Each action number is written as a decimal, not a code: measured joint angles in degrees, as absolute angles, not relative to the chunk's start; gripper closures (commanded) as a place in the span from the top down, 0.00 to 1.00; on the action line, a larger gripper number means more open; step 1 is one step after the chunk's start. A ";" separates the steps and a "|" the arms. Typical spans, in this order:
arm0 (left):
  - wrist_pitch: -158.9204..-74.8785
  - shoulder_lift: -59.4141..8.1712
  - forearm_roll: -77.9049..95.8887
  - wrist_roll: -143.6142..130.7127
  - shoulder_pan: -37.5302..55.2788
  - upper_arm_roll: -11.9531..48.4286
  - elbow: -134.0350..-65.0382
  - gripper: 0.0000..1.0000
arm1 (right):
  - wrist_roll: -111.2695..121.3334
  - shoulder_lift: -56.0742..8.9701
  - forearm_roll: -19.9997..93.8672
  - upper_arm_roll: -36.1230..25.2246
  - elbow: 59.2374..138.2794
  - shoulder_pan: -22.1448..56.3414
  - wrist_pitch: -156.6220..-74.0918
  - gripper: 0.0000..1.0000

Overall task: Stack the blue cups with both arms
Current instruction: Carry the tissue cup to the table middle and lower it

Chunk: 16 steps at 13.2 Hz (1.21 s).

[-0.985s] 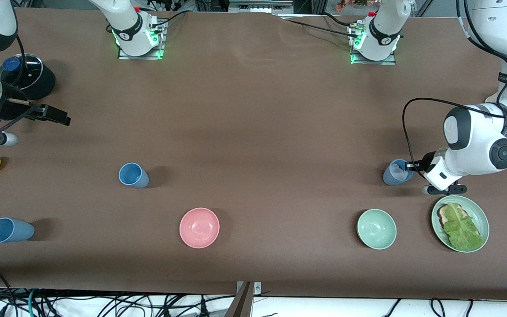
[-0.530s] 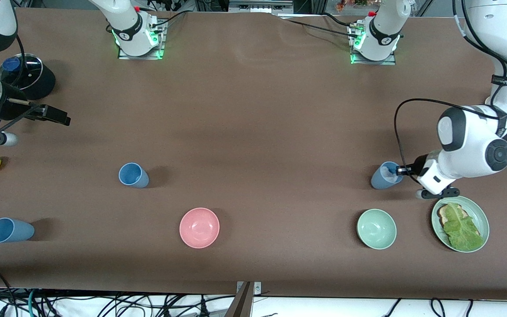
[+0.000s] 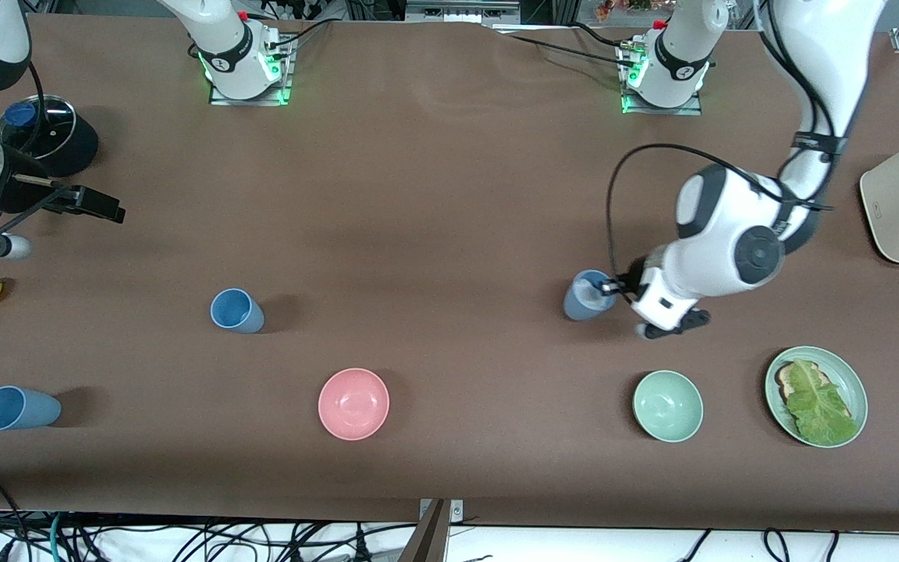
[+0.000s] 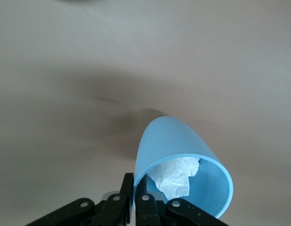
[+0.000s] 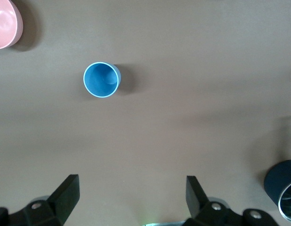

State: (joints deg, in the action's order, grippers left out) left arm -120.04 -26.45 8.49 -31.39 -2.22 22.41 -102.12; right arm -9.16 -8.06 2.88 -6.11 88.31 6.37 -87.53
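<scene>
Your brown table point(image 3: 449, 195) spans the whole scene, with cables hanging at its near edge. The left arm point(image 3: 723, 234) reaches over it, and its left gripper point(image 3: 612, 287) pinches the rim of the carried cup point(image 3: 586, 295), which has crumpled paper inside; a rim grip likely leaves the base free for nesting. The right gripper point(image 5: 131, 195) hangs spread wide and empty off to one side of the middle cup point(image 3: 236, 310). A third cup point(image 3: 16, 408) stands nearest the camera, toward the right arm's end.
</scene>
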 measured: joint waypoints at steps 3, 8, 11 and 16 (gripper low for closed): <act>-122.51 -26.70 8.49 -41.52 2.10 25.16 -102.15 0.00 | -9.16 -8.05 2.88 -6.09 88.30 6.37 -87.58 1.00; -129.42 -31.54 6.24 -54.26 10.80 24.86 -101.33 0.00 | -9.16 -7.99 2.89 -6.08 88.27 6.38 -87.78 1.00; -129.50 -34.57 5.01 -57.07 12.40 24.39 -98.03 0.00 | -9.16 -7.99 2.90 -6.07 88.27 6.38 -87.79 1.00; -129.50 -35.90 2.52 -57.36 12.57 23.83 -97.10 1.00 | -9.16 -8.00 2.90 -6.07 88.27 6.38 -87.79 1.00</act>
State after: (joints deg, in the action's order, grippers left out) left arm -129.50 -35.90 2.52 -57.36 12.57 23.83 -97.10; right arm -9.16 -8.00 2.90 -6.07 88.27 6.38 -87.79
